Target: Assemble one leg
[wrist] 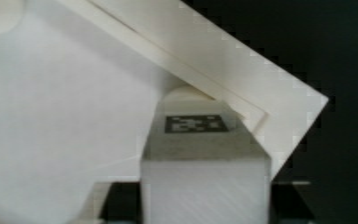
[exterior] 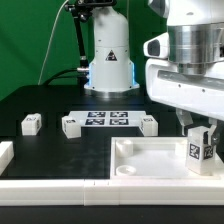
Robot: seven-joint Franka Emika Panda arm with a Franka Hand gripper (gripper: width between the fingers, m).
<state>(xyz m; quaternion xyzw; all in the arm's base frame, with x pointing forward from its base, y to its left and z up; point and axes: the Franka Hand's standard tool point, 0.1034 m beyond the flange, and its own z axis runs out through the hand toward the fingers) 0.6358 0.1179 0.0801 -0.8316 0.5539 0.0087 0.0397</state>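
Observation:
My gripper [exterior: 199, 128] is shut on a leg [exterior: 198, 146], a small white post with a black-and-white marker tag, held upright over the corner of the white tray-like tabletop [exterior: 150, 162] at the exterior view's right. In the wrist view the leg [wrist: 204, 165] runs out from between my dark fingers [wrist: 128, 198], its tagged end at the tabletop's corner [wrist: 208, 100]. Whether the leg's end touches the tabletop I cannot tell. Three more legs lie on the black table: one [exterior: 31, 124] at the exterior view's left, one [exterior: 71, 126] beside the marker board, one [exterior: 149, 125] at its other end.
The marker board [exterior: 108, 120] lies flat on the black table behind the tabletop. A white robot base [exterior: 109, 60] stands at the back. A white rail [exterior: 50, 186] runs along the table's front edge, and a white block [exterior: 4, 154] sits at the exterior view's far left.

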